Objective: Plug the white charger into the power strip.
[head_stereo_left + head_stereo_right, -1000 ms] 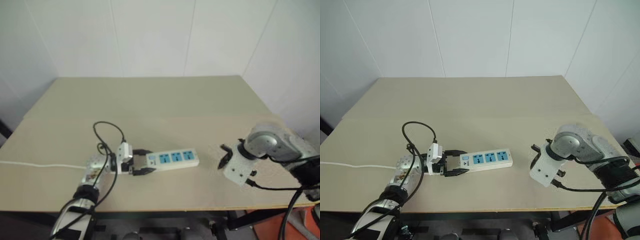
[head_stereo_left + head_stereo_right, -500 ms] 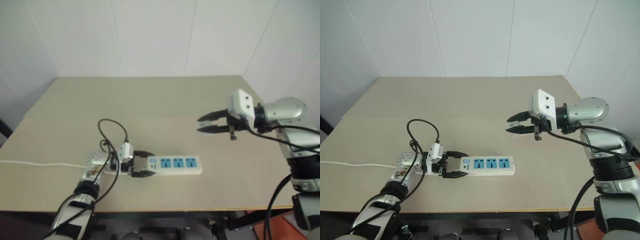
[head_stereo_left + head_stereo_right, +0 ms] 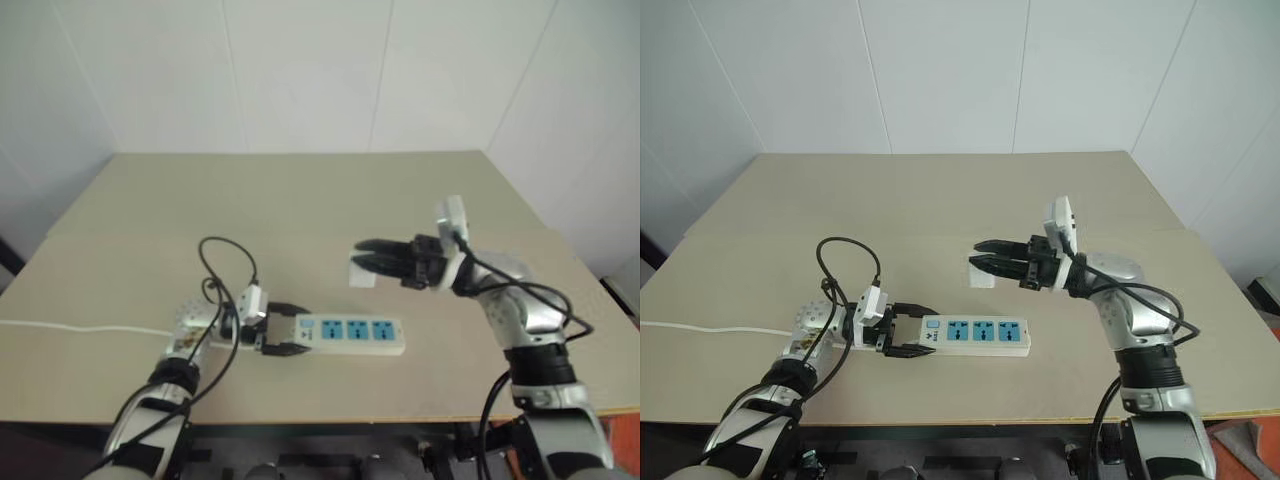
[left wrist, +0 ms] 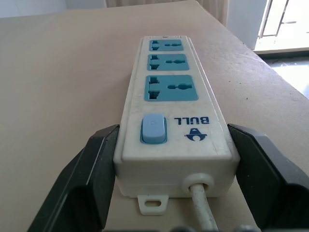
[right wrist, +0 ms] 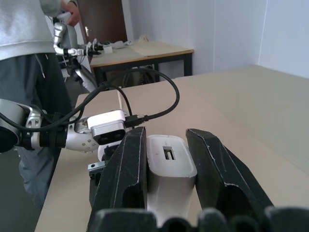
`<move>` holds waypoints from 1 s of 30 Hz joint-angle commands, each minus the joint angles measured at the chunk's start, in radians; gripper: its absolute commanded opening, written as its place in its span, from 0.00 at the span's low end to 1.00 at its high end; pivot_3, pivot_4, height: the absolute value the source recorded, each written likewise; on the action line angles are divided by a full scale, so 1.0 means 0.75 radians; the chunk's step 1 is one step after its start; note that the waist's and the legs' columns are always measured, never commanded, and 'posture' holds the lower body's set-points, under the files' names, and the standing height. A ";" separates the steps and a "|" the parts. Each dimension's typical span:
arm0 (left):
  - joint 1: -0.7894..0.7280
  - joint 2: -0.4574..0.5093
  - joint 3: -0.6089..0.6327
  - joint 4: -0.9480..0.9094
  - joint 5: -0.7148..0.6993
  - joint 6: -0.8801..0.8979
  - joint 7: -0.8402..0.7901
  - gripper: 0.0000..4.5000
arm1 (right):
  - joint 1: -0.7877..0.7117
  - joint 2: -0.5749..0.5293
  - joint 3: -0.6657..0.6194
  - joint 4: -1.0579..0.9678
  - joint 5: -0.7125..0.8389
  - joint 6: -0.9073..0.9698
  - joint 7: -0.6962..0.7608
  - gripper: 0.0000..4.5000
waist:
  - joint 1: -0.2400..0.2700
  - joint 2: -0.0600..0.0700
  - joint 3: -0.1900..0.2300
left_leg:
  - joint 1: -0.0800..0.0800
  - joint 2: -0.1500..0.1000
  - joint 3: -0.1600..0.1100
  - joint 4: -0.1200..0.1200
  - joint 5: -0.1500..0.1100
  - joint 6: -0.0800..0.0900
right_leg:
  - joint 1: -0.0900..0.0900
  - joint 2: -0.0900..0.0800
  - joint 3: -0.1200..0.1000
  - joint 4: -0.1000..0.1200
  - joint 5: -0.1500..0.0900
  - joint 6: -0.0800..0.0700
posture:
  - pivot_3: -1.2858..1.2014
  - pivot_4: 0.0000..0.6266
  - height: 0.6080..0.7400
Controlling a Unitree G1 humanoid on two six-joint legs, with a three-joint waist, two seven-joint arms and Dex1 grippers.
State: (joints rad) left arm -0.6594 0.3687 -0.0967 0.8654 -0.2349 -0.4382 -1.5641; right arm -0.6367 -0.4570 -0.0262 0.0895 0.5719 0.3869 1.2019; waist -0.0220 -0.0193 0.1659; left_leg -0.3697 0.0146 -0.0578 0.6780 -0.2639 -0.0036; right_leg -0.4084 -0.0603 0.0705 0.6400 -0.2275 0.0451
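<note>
While clamped between the right gripper's (image 3: 985,265) black fingers, the small white boxy charger (image 3: 981,274) hangs mid-frame, above the long white three-socket power strip (image 3: 975,337). Left gripper (image 3: 908,330) clamps its switch end, lower centre of the beige table (image 3: 940,200).

Silver arms, black cables, white-housed black-fingered tool (image 3: 985,264)
</note>
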 commanded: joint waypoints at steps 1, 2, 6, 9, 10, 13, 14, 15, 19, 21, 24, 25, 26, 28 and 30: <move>-0.003 0.022 -0.023 0.030 0.041 -0.009 -0.035 0.72 | 0.048 0.046 -0.021 -0.046 0.036 -0.141 0.079 0.25 | -0.001 0.000 0.000 | 0.000 0.000 0.000 0.000 0.000 0.000 | 0.000 0.000 0.000 0.000 0.000 0.000 | 0.52 0.24 1.00; -0.005 0.020 -0.021 0.034 0.038 -0.007 -0.037 0.72 | 0.052 0.059 -0.019 -0.038 0.035 -0.155 0.084 0.25 | -0.003 0.000 0.000 | 0.000 0.000 0.000 0.000 0.000 0.000 | 0.000 0.000 0.000 0.000 0.000 0.000 | 0.52 0.24 1.00; -0.013 0.014 -0.019 0.048 0.036 -0.006 -0.051 0.72 | 0.077 0.148 -0.005 0.013 0.005 -0.273 0.096 0.25 | -0.012 0.000 0.000 | 0.000 0.000 0.000 0.000 0.000 0.000 | 0.000 0.000 0.000 0.001 0.000 0.000 | 0.52 0.24 1.00; -0.019 0.010 -0.025 0.055 0.043 -0.012 -0.063 0.72 | 0.091 0.220 0.016 0.082 -0.043 -0.409 0.097 0.25 | -0.021 0.000 0.000 | 0.001 0.000 0.000 0.000 0.000 0.000 | 0.000 0.000 0.000 0.001 0.000 0.000 | 0.52 0.24 1.00; -0.021 0.008 -0.025 0.056 0.044 -0.012 -0.065 0.72 | 0.093 0.234 0.022 0.101 -0.053 -0.434 0.095 0.25 | -0.021 0.000 0.000 | 0.000 0.000 0.000 0.000 0.000 0.000 | 0.000 0.000 0.000 0.001 0.000 0.000 | 0.52 0.24 1.00; -0.029 0.009 -0.037 0.055 0.042 -0.012 -0.067 0.72 | 0.098 0.276 0.031 0.164 -0.082 -0.541 0.115 0.25 | -0.021 0.000 0.000 | 0.000 0.000 0.000 0.000 0.000 0.000 | 0.000 0.000 0.000 0.000 0.000 0.000 | 0.52 0.24 1.00; -0.031 0.009 -0.039 0.055 0.042 -0.012 -0.067 0.72 | 0.096 0.286 0.032 0.185 -0.087 -0.569 0.125 0.25 | -0.021 0.000 0.000 | 0.000 0.000 0.000 0.000 0.000 0.000 | 0.000 0.000 0.000 0.000 0.000 0.000 | 0.52 0.24 1.00; -0.033 0.011 -0.041 0.055 0.041 -0.011 -0.067 0.72 | 0.092 0.291 0.033 0.205 -0.090 -0.584 0.131 0.25 | -0.021 0.000 0.000 | 0.000 0.000 0.000 0.000 0.000 0.000 | 0.000 0.000 0.000 0.000 0.000 0.000 | 0.52 0.24 1.00; -0.038 0.018 -0.048 0.053 0.035 -0.011 -0.067 0.72 | 0.080 0.290 0.044 0.285 -0.120 -0.631 0.167 0.25 | -0.021 0.000 0.000 | 0.000 0.000 -0.001 0.000 0.000 0.000 | 0.000 0.000 0.000 0.001 0.000 0.000 | 0.52 0.24 1.00; -0.035 0.024 -0.053 0.048 0.031 -0.010 -0.067 0.72 | 0.081 0.285 0.050 0.310 -0.128 -0.646 0.186 0.25 | -0.022 0.000 0.000 | 0.000 0.000 -0.001 0.000 0.000 0.000 | 0.000 0.000 0.000 0.001 0.000 0.000 | 0.52 0.24 1.00; -0.028 0.033 -0.060 0.039 0.025 -0.007 -0.067 0.72 | 0.089 0.277 0.059 0.341 -0.148 -0.675 0.206 0.25 | -0.025 0.000 0.000 | 0.000 0.000 -0.001 -0.001 0.000 0.000 | 0.000 0.000 0.000 0.000 0.000 0.000 | 0.52 0.24 1.00; -0.027 0.035 -0.063 0.037 0.023 -0.007 -0.067 0.72 | 0.089 0.276 0.059 0.355 -0.155 -0.688 0.213 0.25 | -0.026 0.000 0.000 | 0.000 0.000 -0.001 -0.001 0.000 0.000 | 0.000 0.000 0.000 0.001 0.000 0.000 | 0.52 0.24 1.00; -0.024 0.037 -0.065 0.034 0.021 -0.006 -0.067 0.72 | 0.089 0.277 0.059 0.364 -0.159 -0.698 0.217 0.25 | -0.027 0.000 0.000 | 0.000 0.000 -0.001 -0.001 0.000 0.000 | 0.000 0.000 0.000 0.001 0.000 0.000 | 0.52 0.24 1.00; -0.024 0.038 -0.067 0.031 0.018 -0.001 -0.067 0.72 | 0.083 0.278 0.060 0.393 -0.172 -0.734 0.226 0.25 | -0.028 0.000 0.000 | 0.001 0.000 -0.001 -0.001 0.000 0.000 | 0.000 0.000 0.000 0.001 0.000 0.000 | 0.52 0.24 1.00; -0.026 0.038 -0.067 0.030 0.017 0.002 -0.067 0.72 | 0.075 0.280 0.063 0.414 -0.177 -0.748 0.231 0.25 | -0.028 0.000 0.000 | 0.001 0.000 -0.001 -0.001 0.000 0.000 | 0.000 0.000 0.000 0.001 0.000 0.000 | 0.52 0.24 1.00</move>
State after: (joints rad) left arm -0.6870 0.3873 -0.1185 0.8938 -0.2403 -0.4370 -1.5940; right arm -0.5591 -0.2466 0.0246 0.4051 0.4372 -0.1411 1.3664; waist -0.0432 -0.0191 0.1660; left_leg -0.3692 0.0147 -0.0584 0.6774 -0.2639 -0.0036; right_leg -0.4084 -0.0600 0.0702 0.6405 -0.2277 0.0453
